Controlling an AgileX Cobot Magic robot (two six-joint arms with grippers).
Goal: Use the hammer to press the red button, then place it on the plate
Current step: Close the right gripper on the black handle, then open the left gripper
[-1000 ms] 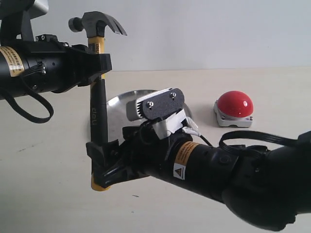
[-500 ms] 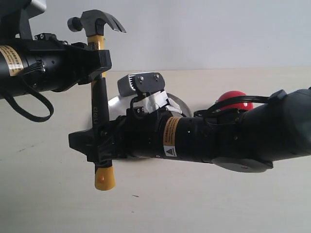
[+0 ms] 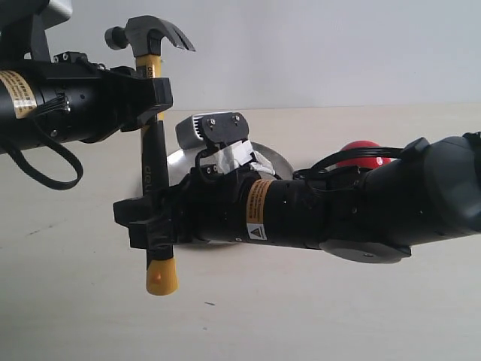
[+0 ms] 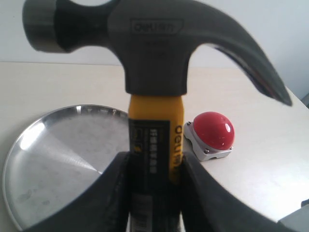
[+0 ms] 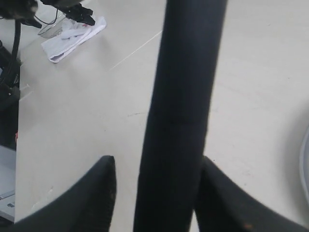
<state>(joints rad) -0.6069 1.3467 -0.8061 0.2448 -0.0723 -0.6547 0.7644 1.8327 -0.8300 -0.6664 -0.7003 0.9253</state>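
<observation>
The hammer hangs upright above the table, dark head up and yellow end down. My left gripper is shut on its yellow-banded neck just under the head. My right gripper straddles the black handle just above the yellow end; its jaws stand open, with a gap on one side of the handle. The steel plate lies on the table behind the hammer. The red button sits beside the plate, and my right arm mostly hides it in the exterior view.
A crumpled white cloth and dark gear lie on the surface far past the handle in the right wrist view. The pale table runs back to a light wall.
My right arm has swung up to level, now covering most of the button and plate. Its gripper has moved from the hammer's yellow end to the black handle just above. The left gripper has not moved.
</observation>
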